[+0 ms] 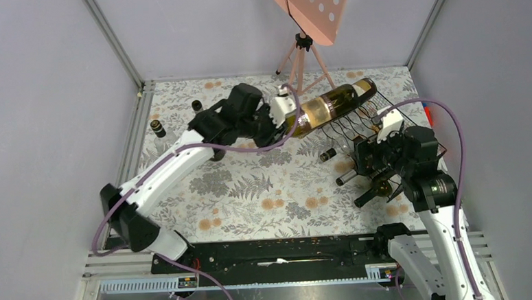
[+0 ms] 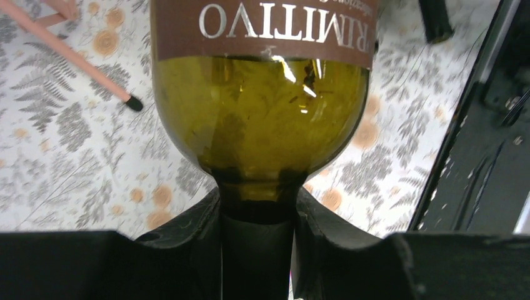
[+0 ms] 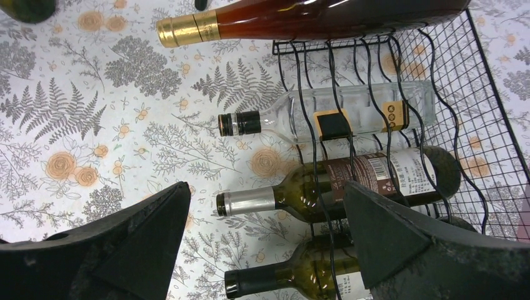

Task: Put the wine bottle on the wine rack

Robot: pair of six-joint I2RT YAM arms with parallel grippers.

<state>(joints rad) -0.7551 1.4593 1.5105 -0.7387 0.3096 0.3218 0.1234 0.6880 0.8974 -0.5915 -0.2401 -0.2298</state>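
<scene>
Green glass was tight in my left claw [image 2: 257,240], which was clenched on the neck of the wine bottle [image 1: 330,105]. It hung tilted over the top of the wine rack [image 1: 350,130], near the far right corner of the table [image 1: 265,184]. I could not tell if they touched. My right claw [image 3: 265,200] was spread wide, holding nothing, by the rack's near side, where other bottles [image 3: 375,175] lay.

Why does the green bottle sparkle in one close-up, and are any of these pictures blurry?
Left wrist view: white glints of glare on the olive-green glass wine bottle, otherwise sharp. Right wrist view: the right gripper's black fingers close to the lens look soft, the black wire wine rack crisp. Top view: even light, faint shadows.
</scene>
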